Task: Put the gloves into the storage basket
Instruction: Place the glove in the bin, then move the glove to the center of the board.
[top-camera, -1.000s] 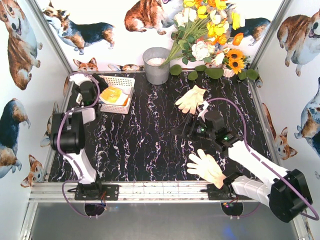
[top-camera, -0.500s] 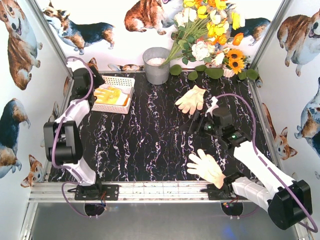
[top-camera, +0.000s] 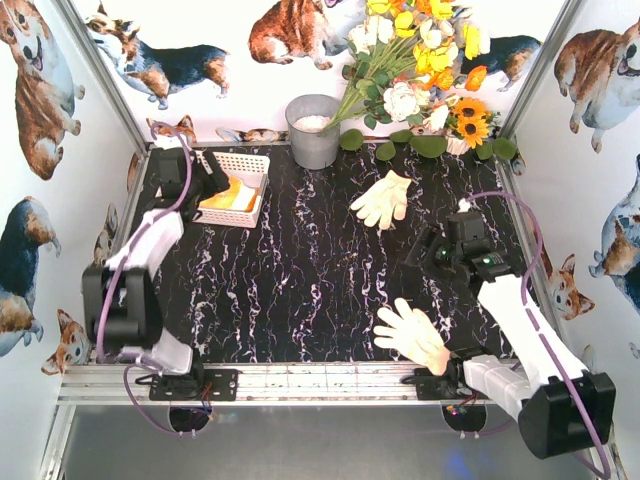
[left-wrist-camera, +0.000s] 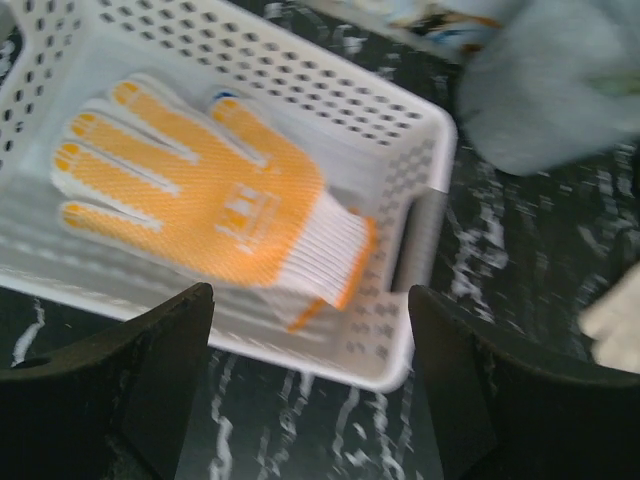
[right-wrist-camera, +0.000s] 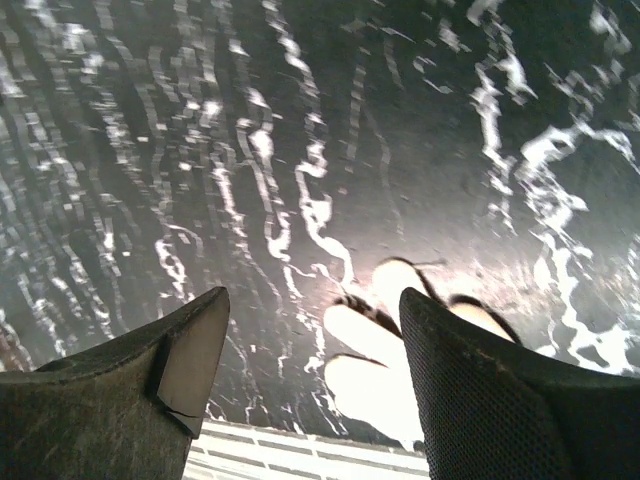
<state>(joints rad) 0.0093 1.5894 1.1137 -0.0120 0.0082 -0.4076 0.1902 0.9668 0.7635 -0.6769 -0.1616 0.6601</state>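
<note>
The white storage basket (top-camera: 252, 163) stands at the back left, and a yellow glove (top-camera: 232, 194) with a white cuff edged in orange lies flat inside it. In the left wrist view the yellow glove (left-wrist-camera: 200, 190) fills the basket (left-wrist-camera: 405, 330). My left gripper (top-camera: 210, 176) hovers over the basket's left edge, open and empty (left-wrist-camera: 310, 310). A cream glove (top-camera: 382, 199) lies right of centre. Another pale glove (top-camera: 410, 335) lies near the front rail. My right gripper (top-camera: 424, 253) hangs between these two, open and empty (right-wrist-camera: 312, 310), with that front glove's fingertips (right-wrist-camera: 375, 355) showing below it.
A grey metal bucket (top-camera: 314, 130) stands behind the basket to its right, also seen blurred in the left wrist view (left-wrist-camera: 560, 90). A bunch of artificial flowers (top-camera: 420, 70) fills the back right. The aluminium front rail (top-camera: 300, 382) runs along the near edge.
My left gripper lifted off the yellow glove, swung left, then came back over the basket's left edge. The glove now lies flat. My right gripper has drifted right.
</note>
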